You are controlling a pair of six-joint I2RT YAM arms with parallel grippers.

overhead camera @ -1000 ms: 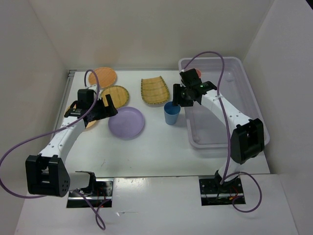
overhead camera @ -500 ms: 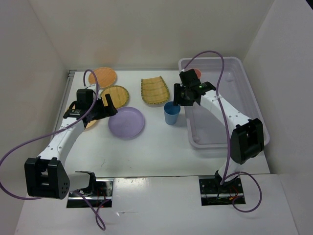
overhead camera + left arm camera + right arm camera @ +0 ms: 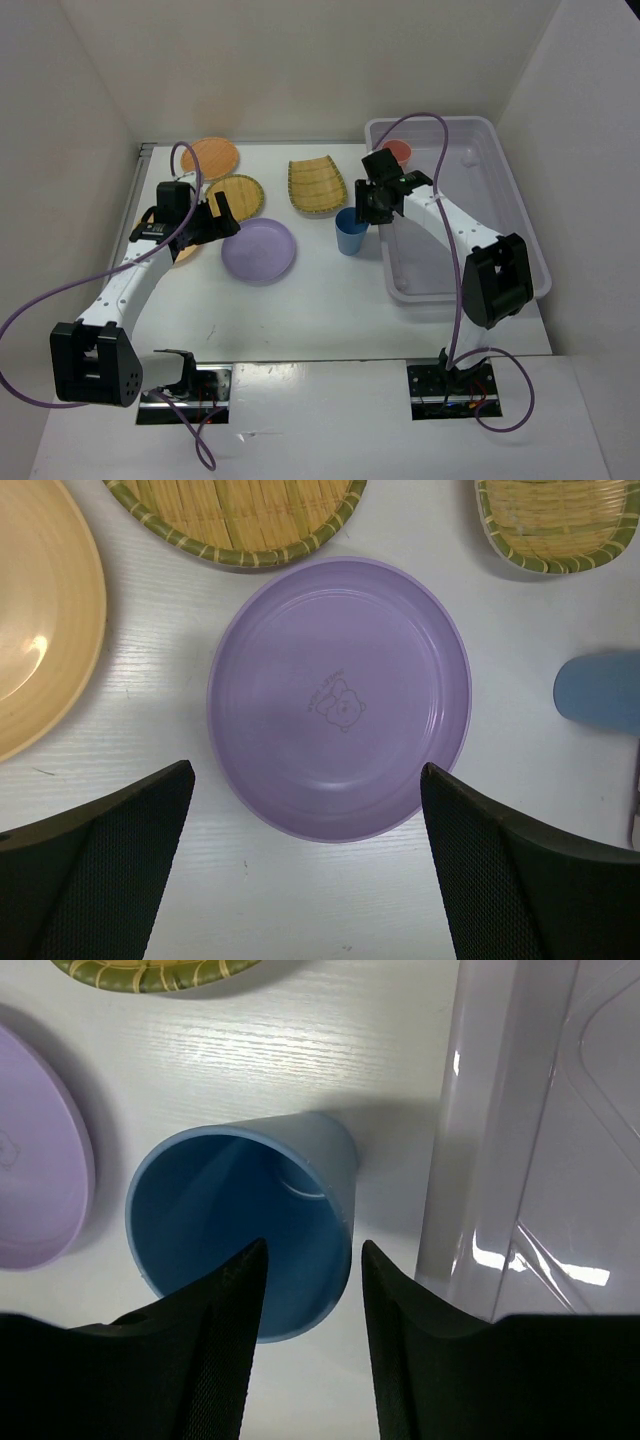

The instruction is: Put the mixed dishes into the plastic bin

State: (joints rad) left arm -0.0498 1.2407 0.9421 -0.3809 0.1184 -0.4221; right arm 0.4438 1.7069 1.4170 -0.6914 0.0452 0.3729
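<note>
The lavender plate (image 3: 258, 250) lies mid-table, and my left gripper (image 3: 215, 222) hovers open at its left edge. In the left wrist view the plate (image 3: 338, 697) lies just ahead of my open left gripper (image 3: 305, 880). The blue cup (image 3: 351, 232) stands upright beside the plastic bin (image 3: 455, 270). My right gripper (image 3: 372, 203) is open above the cup. In the right wrist view the right gripper (image 3: 312, 1250) straddles the near wall of the cup (image 3: 240, 1230), not closed on it. A coral cup (image 3: 398, 150) sits in the bin's far left corner.
An orange plate (image 3: 210, 157) lies at the far left, and a round woven plate (image 3: 235, 195) lies nearer. A squarish woven plate (image 3: 317, 185) lies behind the blue cup. A second orange plate (image 3: 40, 650) lies under my left arm. The bin wall (image 3: 500, 1140) is close beside my right fingers.
My right gripper has moved down slightly over the blue cup, uncovering more of the coral cup in the bin. The left arm has hardly moved.
</note>
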